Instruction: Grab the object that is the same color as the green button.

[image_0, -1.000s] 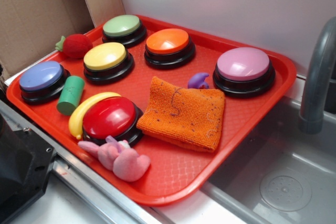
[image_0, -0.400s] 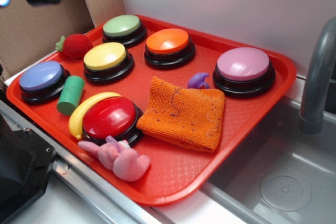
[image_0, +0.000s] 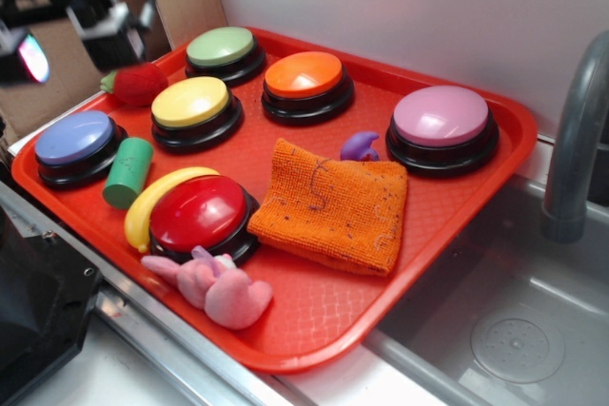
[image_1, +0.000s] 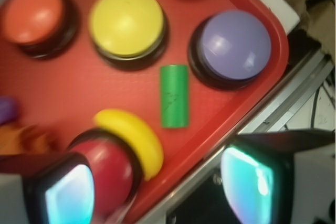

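Note:
The small green cylinder [image_0: 127, 172] lies on its side on the red tray [image_0: 314, 316], between the blue button [image_0: 74, 137], the yellow button [image_0: 191, 102] and the banana. In the wrist view it [image_1: 174, 96] lies near the middle, well ahead of the fingers. The pale green button [image_0: 221, 47] stands at the tray's far left corner. My gripper [image_0: 71, 21] hangs high at the upper left, above the tray's left end, blurred. In the wrist view the gripper [image_1: 163, 192] is open and empty, its two glowing pads wide apart.
The tray also holds orange [image_0: 304, 74], pink [image_0: 442, 116] and red [image_0: 199, 213] buttons, a banana [image_0: 157, 199], an orange cloth [image_0: 333, 202], a strawberry toy [image_0: 138, 83], a pink plush [image_0: 217, 287] and a purple toy [image_0: 361, 146]. A sink [image_0: 514, 330] and faucet [image_0: 576, 130] lie right.
My gripper has come into the exterior view from the upper left and moved down and right, toward the tray's left end. Nothing on the tray has moved.

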Tool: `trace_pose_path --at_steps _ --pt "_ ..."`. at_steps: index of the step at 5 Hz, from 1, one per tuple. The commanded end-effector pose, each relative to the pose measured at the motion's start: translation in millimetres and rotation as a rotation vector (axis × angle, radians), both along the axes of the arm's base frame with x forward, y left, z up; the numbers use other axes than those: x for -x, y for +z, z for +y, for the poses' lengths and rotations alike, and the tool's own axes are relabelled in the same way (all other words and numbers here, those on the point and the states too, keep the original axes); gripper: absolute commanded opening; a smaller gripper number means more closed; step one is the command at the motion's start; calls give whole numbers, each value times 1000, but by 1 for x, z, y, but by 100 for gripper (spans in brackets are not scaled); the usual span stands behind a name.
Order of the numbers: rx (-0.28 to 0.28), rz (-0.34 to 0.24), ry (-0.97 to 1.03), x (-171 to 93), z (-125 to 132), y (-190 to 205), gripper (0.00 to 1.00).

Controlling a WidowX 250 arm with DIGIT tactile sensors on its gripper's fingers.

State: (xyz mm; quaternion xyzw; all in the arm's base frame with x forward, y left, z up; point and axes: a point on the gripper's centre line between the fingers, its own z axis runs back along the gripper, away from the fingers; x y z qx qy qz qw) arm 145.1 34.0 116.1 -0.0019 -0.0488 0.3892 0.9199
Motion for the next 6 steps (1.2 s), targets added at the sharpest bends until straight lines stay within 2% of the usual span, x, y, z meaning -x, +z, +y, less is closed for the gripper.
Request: trace_pose_path --at_steps 1,2,3,4,5,6 --pt "-58 -28 117 -4 18 -49 100" --pt "-55 -31 161 -8 22 -67 100" --pt "-23 -21 152 -11 24 -85 100" --pt "-12 -59 183 -15 27 -92 100" --pt "-6 -50 185 -15 27 -101 100" --pt "-6 -52 187 -15 25 -106 0"
